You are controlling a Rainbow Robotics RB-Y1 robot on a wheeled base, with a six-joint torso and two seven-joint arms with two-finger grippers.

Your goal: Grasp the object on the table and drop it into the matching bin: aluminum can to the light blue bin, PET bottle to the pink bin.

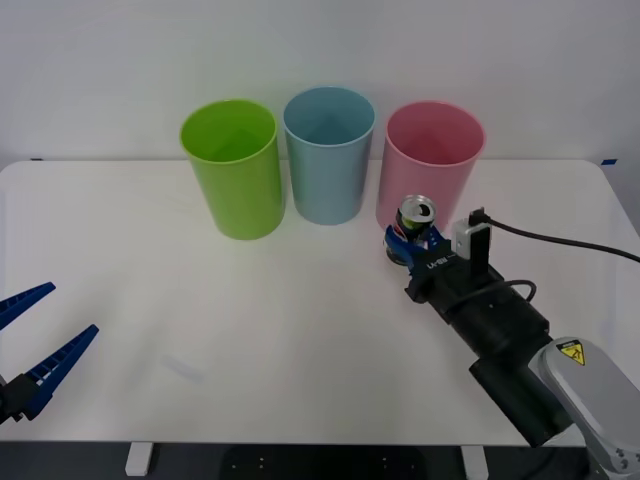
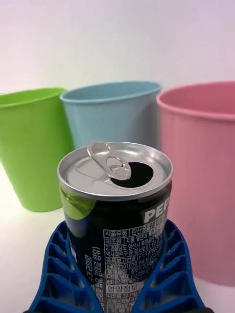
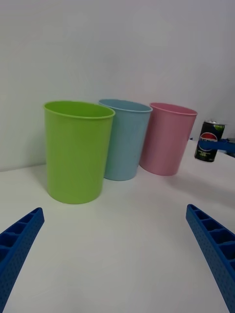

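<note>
The right end effector (image 1: 413, 243) is gripping the can (image 1: 415, 222) beside the pink bin (image 1: 432, 160). The left end effector (image 1: 38, 342) is waiting wide open at the tabletop's (image 1: 300, 330) near left corner.

A broad stretch of the table (image 1: 250, 330) is left bare between the two arms. The far side is blocked by three tall bins in a row — a lime green bin (image 1: 233, 165), the light blue bin (image 1: 328, 150) and the pink bin (image 1: 432, 160) — set close together, with only narrow gaps between them. The aluminum can (image 1: 415, 225), gripped by the right gripper (image 1: 414, 243), is hemmed in just before the pink bin, well below all three rims.
</note>
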